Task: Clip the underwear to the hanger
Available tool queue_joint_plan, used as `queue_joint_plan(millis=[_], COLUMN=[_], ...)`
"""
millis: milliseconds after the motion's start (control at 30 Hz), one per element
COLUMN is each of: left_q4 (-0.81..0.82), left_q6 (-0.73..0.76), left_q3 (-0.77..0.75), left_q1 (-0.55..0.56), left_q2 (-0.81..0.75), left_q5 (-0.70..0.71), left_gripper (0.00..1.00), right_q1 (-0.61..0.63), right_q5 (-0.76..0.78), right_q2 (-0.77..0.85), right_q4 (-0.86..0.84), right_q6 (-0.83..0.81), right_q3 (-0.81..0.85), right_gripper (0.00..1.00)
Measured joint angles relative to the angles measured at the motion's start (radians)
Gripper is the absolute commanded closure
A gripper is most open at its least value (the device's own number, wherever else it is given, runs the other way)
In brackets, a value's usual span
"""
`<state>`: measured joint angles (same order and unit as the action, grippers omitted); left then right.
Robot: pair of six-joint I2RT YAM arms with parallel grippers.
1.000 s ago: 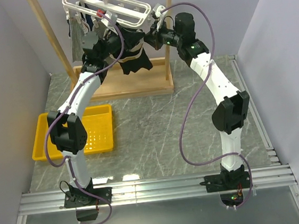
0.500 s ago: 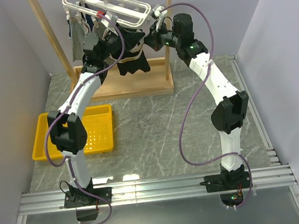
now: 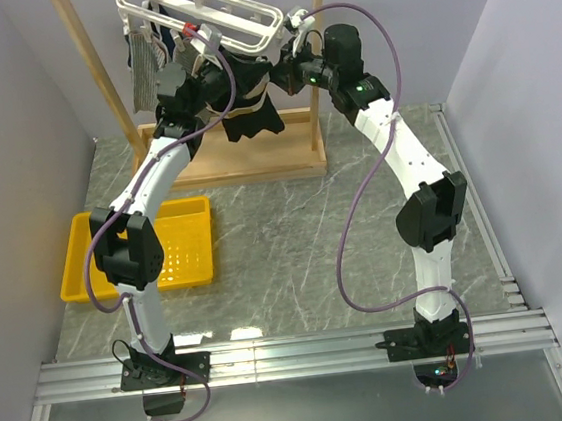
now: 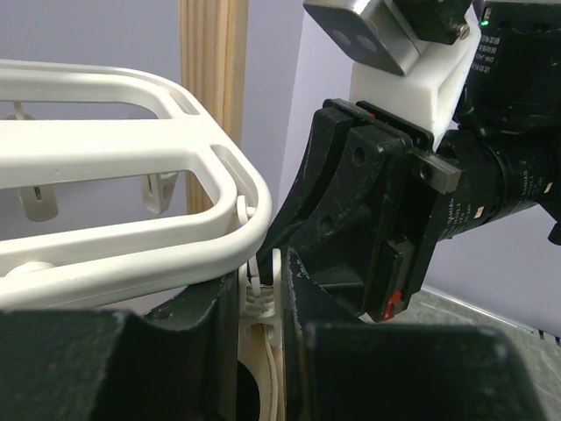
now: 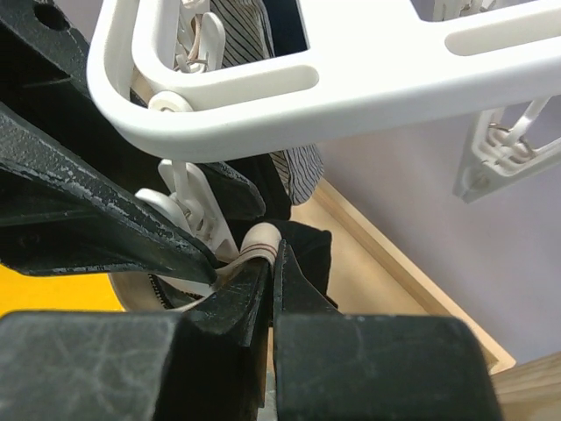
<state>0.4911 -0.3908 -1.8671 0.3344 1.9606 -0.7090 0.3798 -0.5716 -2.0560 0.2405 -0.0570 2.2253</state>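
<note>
Both arms are up at the hanger [image 4: 131, 145]. Left claw [image 4: 259, 320] is narrow, squeezing a white clip [image 4: 260, 285] under the hanger's end corner. Right claw [image 5: 270, 279] is pinched tight on the tan waistband [image 5: 259, 247] of the underwear [image 3: 252, 121], right beside that clip. Can't tell if the band sits inside the clip. Underwear hangs below the hanger between both claws, clear of the counter [image 3: 293, 229]. Striped garment [image 3: 146, 69] hangs at the hanger's left end.

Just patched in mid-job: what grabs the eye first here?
Both arms reach up to the white plastic barred hanger on the far wooden frame. There the left gripper pinches a small white clip; the right gripper grips the black underwear by its tan waistband. A yellow plastic tray sits at left.
</note>
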Motion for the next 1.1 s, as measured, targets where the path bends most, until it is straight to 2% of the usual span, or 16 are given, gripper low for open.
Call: queue_joint_plan(millis=[967, 1067, 1100], left_q4=[0.052, 0.051, 0.051], left_q6=[0.077, 0.088, 0.09], left_q3=[0.059, 0.062, 0.063], left_q1=[0.0, 0.0, 0.0], left_q2=[-0.008, -0.009, -0.01], left_q5=[0.027, 0.03, 0.032], left_gripper=[1.0, 0.92, 0.84], right_q1=[0.015, 0.015, 0.015], right_q5=[0.072, 0.071, 0.071], right_q2=[0.0, 0.0, 0.001], right_q4=[0.039, 0.032, 0.029], right_q6=[0.118, 0.123, 0.124], right_q3=[0.024, 0.016, 0.012], right_gripper=[1.0, 1.0, 1.0])
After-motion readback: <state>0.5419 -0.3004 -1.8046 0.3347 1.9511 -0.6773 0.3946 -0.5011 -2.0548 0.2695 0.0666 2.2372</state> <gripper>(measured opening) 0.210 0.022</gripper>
